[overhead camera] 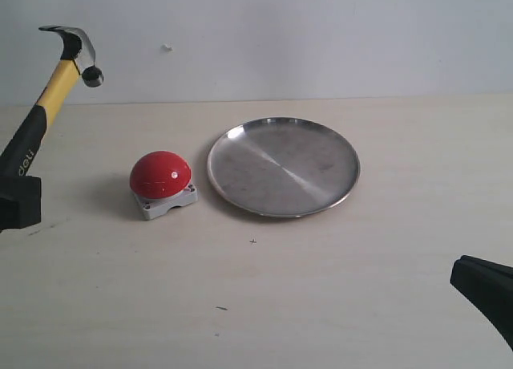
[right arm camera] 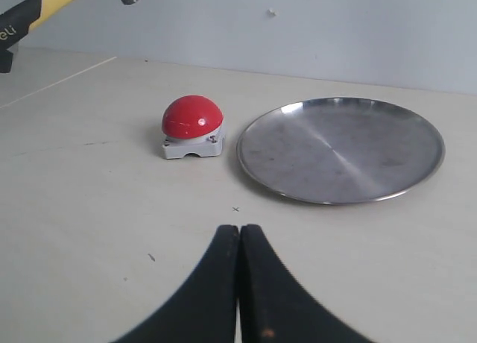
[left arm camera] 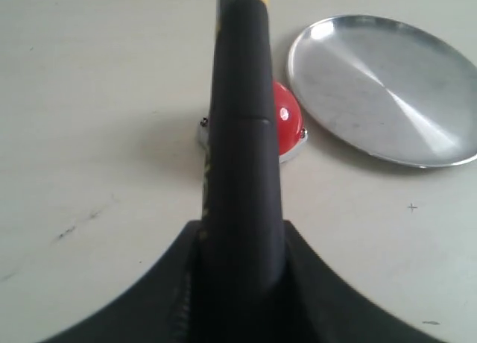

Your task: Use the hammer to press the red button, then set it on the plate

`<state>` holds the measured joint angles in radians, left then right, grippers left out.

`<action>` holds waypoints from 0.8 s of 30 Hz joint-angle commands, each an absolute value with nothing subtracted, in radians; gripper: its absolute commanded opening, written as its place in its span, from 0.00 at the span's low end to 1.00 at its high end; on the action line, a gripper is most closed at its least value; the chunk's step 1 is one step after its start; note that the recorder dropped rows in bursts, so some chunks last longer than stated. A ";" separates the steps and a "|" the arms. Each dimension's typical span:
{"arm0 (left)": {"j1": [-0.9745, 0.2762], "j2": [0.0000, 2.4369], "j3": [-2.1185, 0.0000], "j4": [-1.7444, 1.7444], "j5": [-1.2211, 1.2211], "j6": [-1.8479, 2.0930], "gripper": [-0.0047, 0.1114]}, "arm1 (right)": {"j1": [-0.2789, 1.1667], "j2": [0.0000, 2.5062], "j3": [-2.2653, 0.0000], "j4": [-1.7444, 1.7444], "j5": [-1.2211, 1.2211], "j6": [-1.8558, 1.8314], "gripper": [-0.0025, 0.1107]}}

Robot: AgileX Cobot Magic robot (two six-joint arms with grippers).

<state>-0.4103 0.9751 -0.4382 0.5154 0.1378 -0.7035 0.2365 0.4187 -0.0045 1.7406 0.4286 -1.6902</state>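
Glossy red button (overhead camera: 160, 174), silver plate (overhead camera: 283, 167)

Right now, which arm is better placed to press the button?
Left. The left gripper grips the hammer, raised high on the button's side. The right gripper is shut, empty, and farther from the button.

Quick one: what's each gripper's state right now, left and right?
Left gripper: closed on the hammer, gripping its black handle.
Right gripper: closed, holding nothing.

"deli" on the hammer (overhead camera: 40, 111) handle
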 commanded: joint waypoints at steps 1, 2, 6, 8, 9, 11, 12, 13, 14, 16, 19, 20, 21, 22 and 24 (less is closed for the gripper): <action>-0.408 0.965 -0.457 0.474 0.103 -0.660 0.04 | 0.232 0.412 0.000 1.744 0.437 -1.692 0.02; -0.408 0.965 -0.457 0.474 0.103 -0.662 0.04 | 0.232 0.412 0.000 1.744 0.437 -1.692 0.02; -0.408 0.965 -0.457 0.474 0.105 -0.684 0.04 | 0.232 0.412 0.000 1.744 0.437 -1.692 0.02; -0.408 0.965 -0.457 0.435 0.124 -0.672 0.04 | 0.232 0.412 0.000 1.744 0.437 -1.692 0.02; -0.408 0.965 -0.457 0.384 0.131 -0.622 0.04 | 0.232 0.412 0.000 1.744 0.437 -1.692 0.02; -0.408 0.965 -0.457 0.224 0.133 -0.437 0.04 | 0.232 0.412 0.000 1.744 0.437 -1.692 0.02; -0.408 0.965 -0.457 0.186 0.133 -0.400 0.04 | 0.232 0.412 0.000 1.744 0.437 -1.692 0.02; -0.408 0.965 -0.457 0.170 0.133 -0.387 0.04 | 0.232 0.412 0.000 1.744 0.437 -1.692 0.02; -0.408 0.965 -0.457 0.170 0.133 -0.390 0.04 | 0.232 0.412 0.000 1.744 0.437 -1.692 0.02; -0.408 0.965 -0.457 0.170 0.135 -0.392 0.04 | 0.232 0.412 0.000 1.744 0.437 -1.692 0.02; -0.408 0.965 -0.457 0.170 0.139 -0.392 0.04 | 0.232 0.412 0.000 1.744 0.437 -1.692 0.02; -0.408 0.965 -0.457 0.170 0.139 -0.392 0.04 | 0.232 0.412 0.000 1.744 0.437 -1.692 0.02; -0.408 0.965 -0.457 0.170 0.145 -0.392 0.04 | 0.232 0.412 0.000 1.744 0.437 -1.692 0.02; -0.408 0.965 -0.461 0.170 0.159 -0.390 0.04 | 0.232 0.412 0.000 1.744 0.437 -1.692 0.02; -0.408 0.967 -0.483 0.176 0.215 -0.379 0.04 | 0.232 0.412 0.000 1.744 0.437 -1.692 0.02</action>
<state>-0.4103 0.9751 -0.4433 0.1705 0.2292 -0.3993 0.2365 0.4187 -0.0045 1.7406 0.4286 -1.6902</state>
